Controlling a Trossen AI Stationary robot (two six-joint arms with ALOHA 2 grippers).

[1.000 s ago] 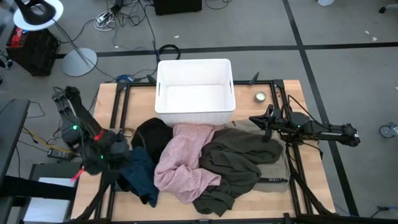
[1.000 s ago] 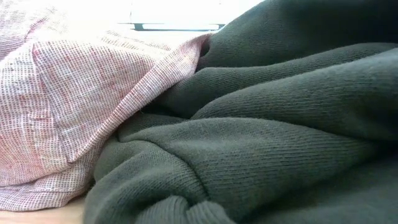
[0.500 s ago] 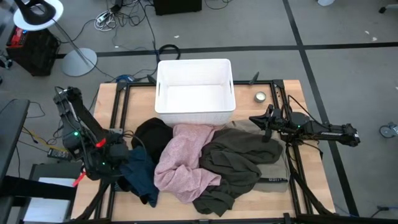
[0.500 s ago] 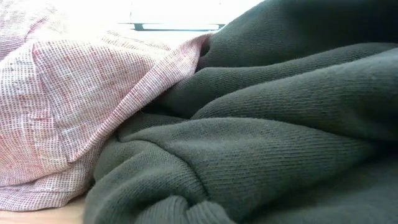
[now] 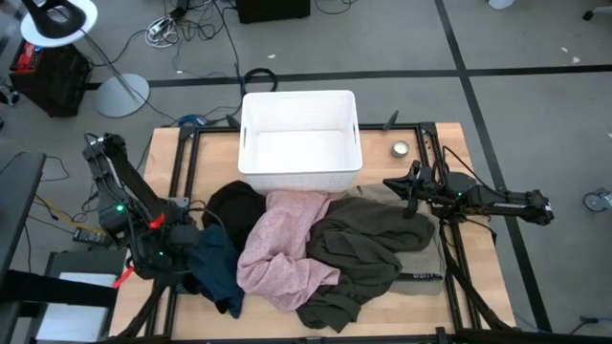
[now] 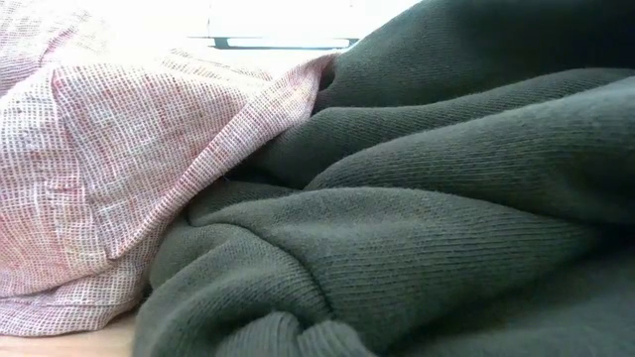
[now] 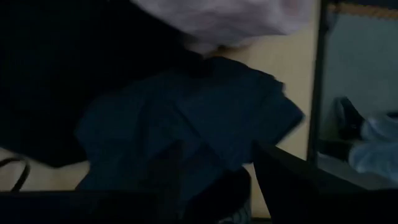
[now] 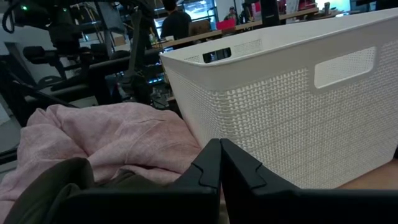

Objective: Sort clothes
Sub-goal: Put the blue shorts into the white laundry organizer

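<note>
The clothes lie heaped on the table in front of a white bin. They are a black garment, a pale pink one, an olive one and a dark teal one by the left edge. My left gripper slants down at the teal garment's left part, open. My right gripper is shut and level at the right, just beyond the olive garment. My left gripper has its open fingers at the teal garment's near-left folds, coming slantwise from above and from the table's left. The picture is too dark to tell whether they touch the cloth. The garment lies slack on the table.
The bin stands at the far middle of the table. A small round tin sits to its right. Black frame rails run along the table's sides. A grey-beige edge shows under the olive garment. Bare wood shows at the far corners.
</note>
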